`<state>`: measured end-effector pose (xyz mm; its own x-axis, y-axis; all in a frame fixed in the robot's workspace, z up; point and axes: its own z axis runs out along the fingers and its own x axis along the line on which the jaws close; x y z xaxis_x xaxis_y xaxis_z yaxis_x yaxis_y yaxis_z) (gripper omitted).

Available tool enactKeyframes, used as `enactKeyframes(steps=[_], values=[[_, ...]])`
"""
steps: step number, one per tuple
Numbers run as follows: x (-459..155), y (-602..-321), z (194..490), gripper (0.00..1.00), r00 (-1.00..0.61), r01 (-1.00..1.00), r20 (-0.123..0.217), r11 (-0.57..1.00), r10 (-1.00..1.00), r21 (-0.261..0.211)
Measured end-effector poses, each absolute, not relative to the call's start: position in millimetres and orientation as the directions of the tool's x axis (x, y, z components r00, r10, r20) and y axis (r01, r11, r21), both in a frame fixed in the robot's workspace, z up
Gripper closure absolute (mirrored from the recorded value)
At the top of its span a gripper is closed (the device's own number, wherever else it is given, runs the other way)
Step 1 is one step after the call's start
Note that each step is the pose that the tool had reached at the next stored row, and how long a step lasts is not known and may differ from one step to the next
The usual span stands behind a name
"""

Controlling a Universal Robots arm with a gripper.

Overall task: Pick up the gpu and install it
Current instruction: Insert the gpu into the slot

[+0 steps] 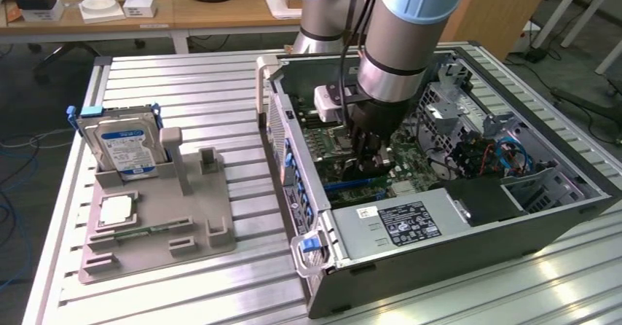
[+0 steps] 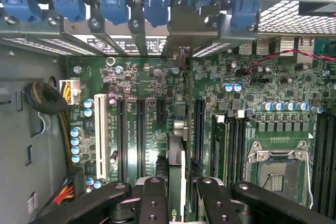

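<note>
The gpu (image 2: pixel 178 129) appears edge-on in the wrist view, a thin dark card standing upright over the green motherboard (image 2: pixel 142 82). Its metal bracket end (image 2: pixel 182 30) reaches the case's rear slot wall. My gripper (image 2: pixel 181 198) is shut on it, with black fingers (image 2: pixel 155 198) on either side of the card's near end. In the exterior view the gripper (image 1: pixel 368 163) reaches down inside the open computer case (image 1: pixel 291 157), low over the board's expansion slots. Whether the card's lower edge sits in a slot is hidden.
Left of the case, a grey fixture (image 1: pixel 194 223) holds a silver blue-labelled hard drive (image 1: pixel 124 146), a processor chip (image 1: pixel 116 210) and a green memory stick (image 1: pixel 146 230). Inside the case are the power supply (image 1: pixel 403 223), the CPU socket (image 2: pixel 275 169) and a white slot (image 2: pixel 101 135).
</note>
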<state>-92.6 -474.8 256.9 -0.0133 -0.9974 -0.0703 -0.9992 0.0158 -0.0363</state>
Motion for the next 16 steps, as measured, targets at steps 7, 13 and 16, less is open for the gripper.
enactKeyframes(steps=[7,13,16], values=[[-92.7,-474.0,256.6,0.74,-0.014,-0.999,-0.070,0.016,-0.997,-0.036],[-91.9,-473.9,256.2,0.74,-0.015,-0.999,-0.067,0.017,-0.998,-0.033],[-89.8,-473.9,255.9,0.74,-0.016,-0.999,-0.067,0.018,-0.998,-0.027]])
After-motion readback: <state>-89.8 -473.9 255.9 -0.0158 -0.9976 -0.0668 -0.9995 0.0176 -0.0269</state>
